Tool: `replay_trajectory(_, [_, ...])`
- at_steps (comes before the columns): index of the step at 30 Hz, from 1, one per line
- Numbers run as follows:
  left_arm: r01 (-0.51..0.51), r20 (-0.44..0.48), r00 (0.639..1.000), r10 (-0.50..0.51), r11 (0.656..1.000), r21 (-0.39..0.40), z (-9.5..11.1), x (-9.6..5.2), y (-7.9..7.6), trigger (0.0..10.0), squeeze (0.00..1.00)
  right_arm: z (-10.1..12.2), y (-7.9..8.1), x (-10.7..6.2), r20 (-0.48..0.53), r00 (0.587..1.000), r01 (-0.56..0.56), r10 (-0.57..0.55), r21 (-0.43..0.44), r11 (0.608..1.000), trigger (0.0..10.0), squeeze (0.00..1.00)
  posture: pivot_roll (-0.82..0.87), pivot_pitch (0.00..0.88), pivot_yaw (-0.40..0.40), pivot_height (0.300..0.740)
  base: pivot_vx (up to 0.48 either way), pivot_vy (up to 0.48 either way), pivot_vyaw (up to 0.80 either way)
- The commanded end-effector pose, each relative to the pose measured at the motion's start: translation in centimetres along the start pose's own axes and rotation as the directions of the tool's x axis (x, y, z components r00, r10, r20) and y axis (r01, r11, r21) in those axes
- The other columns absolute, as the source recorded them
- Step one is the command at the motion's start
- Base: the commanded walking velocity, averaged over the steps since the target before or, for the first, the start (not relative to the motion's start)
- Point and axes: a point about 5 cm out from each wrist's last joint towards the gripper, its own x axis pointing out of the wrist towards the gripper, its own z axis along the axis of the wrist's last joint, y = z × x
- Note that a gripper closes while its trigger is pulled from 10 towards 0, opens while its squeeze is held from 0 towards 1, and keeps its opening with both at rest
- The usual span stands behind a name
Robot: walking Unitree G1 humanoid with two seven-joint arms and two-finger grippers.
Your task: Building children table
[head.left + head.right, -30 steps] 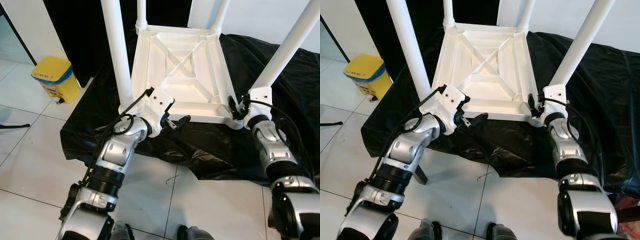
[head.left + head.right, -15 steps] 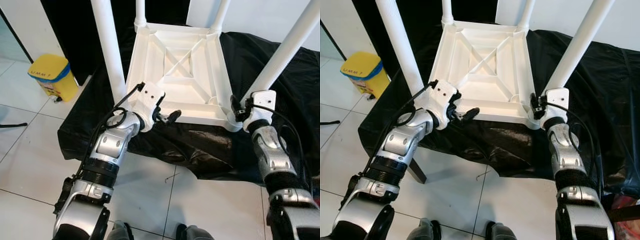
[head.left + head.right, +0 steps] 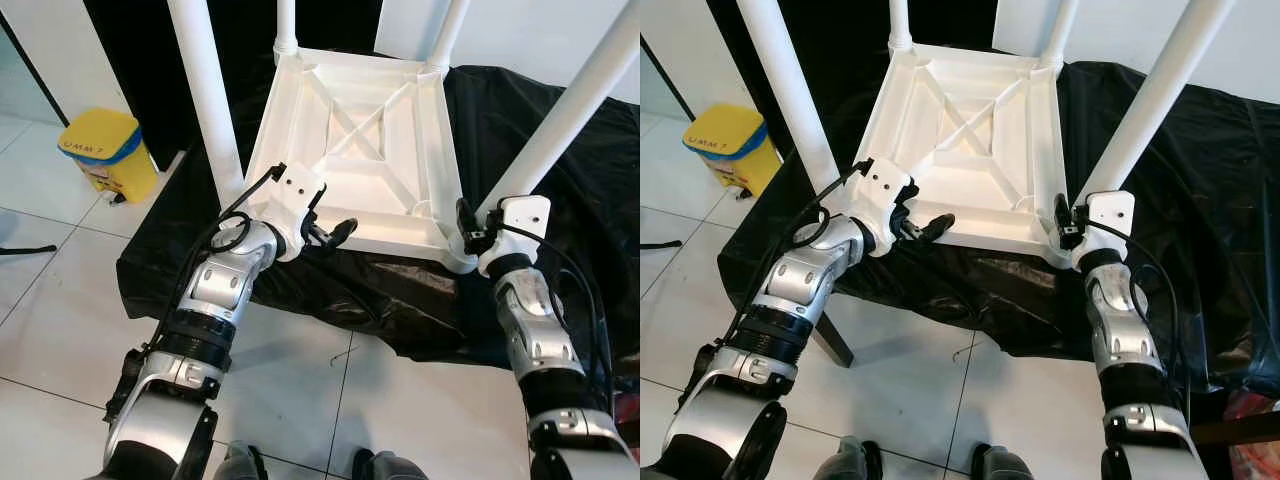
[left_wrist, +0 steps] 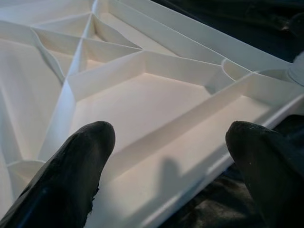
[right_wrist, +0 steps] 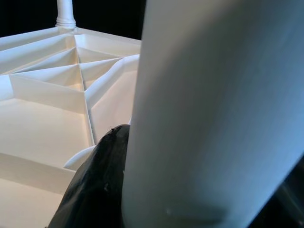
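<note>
1. Jaws, head views: left gripper (image 3: 335, 232) spread at the near edge of the upturned table (image 3: 350, 150) on the black sheet (image 3: 400, 300); since a second ago it has shifted slightly at the rim. Right gripper (image 3: 1065, 222) stays clamped on the near-right leg (image 3: 1140, 110).
2. Left wrist: fingers (image 4: 71, 161) wide apart over the ribbing.
3. Right wrist: finger (image 5: 95, 190) pressed against the leg; the table looks assembled.
4. Yellow bin (image 3: 105, 150) reads "UMM".
</note>
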Motion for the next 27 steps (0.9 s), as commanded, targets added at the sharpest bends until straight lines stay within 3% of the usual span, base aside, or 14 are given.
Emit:
replay_trajectory(1, [0.008, 0.004, 1.0, -0.008, 1.0, 0.017, 0.1, 0.2, -0.1, 10.0, 0.0, -0.6, 0.4, -0.6, -0.04, 0.999, -0.018, 0.017, -0.01, 1.0, 3.6, 0.0, -0.02, 0.126, -0.084, 0.74, 0.0, 0.0, 0.0])
replay_trajectory(2, [-0.001, 0.002, 1.0, 0.001, 1.0, 0.019, 0.1, 0.1, 0.2, 10.0, 0.0, -0.4, 0.4, -0.9, -0.041, 0.999, 0.013, -0.013, -0.007, 1.0, 10.0, 0.0, -0.02, 0.127, -0.081, 0.74, 0.0, 0.0, 0.0])
replay_trajectory(11, [-0.029, 0.005, 1.0, 0.029, 1.0, 0.01, -0.1, 0.2, 0.2, 10.0, 0.0, -0.5, 0.5, -0.8, -0.054, 0.996, 0.063, -0.064, -0.018, 0.998, 10.0, 0.0, -0.03, 0.124, -0.065, 0.74, 0.0, 0.0, 0.0])
replay_trajectory(12, [-0.029, 0.01, 1.0, 0.029, 1.0, 0.0, -0.1, 0.3, -0.1, 10.0, 0.0, -0.5, 0.5, -0.8, -0.058, 0.996, 0.072, -0.072, -0.007, 0.997, 10.0, 1.0, -0.02, 0.121, -0.057, 0.74, 0.0, 0.0, 0.0])
replay_trajectory(19, [-0.031, 0.023, 0.999, 0.032, 0.998, -0.045, -0.4, 0.4, -1.2, 10.0, 0.0, -0.3, 0.7, -1.1, -0.047, 0.996, 0.075, -0.075, -0.004, 0.997, 10.0, 1.0, -0.02, 0.12, -0.052, 0.74, 0.0, 0.0, 0.0])
replay_trajectory(21, [-0.031, 0.035, 0.999, 0.033, 0.997, -0.065, -1.0, 0.2, -2.6, 10.0, 0.0, 0.0, 1.0, -1.7, -0.061, 0.995, 0.076, -0.077, -0.027, 0.997, 10.0, 0.0, -0.02, 0.12, -0.054, 0.74, 0.0, 0.0, 0.0])
replay_trajectory(23, [-0.031, 0.035, 0.999, 0.033, 0.997, -0.065, -1.0, 0.2, -2.6, 10.0, 0.0, 0.0, 1.0, -1.7, -0.061, 0.995, 0.076, -0.077, -0.027, 0.997, 10.0, 0.0, -0.02, 0.12, -0.054, 0.74, 0.0, 0.0, 0.0])
replay_trajectory(27, [-0.019, 0.028, 0.999, 0.02, 0.999, -0.044, -1.7, -0.1, -3.4, 10.0, 0.0, 0.8, 1.4, -1.3, -0.075, 0.992, 0.096, -0.104, -0.105, 0.99, 10.0, 0.0, -0.02, 0.117, -0.062, 0.74, 0.0, 0.0, 0.0])
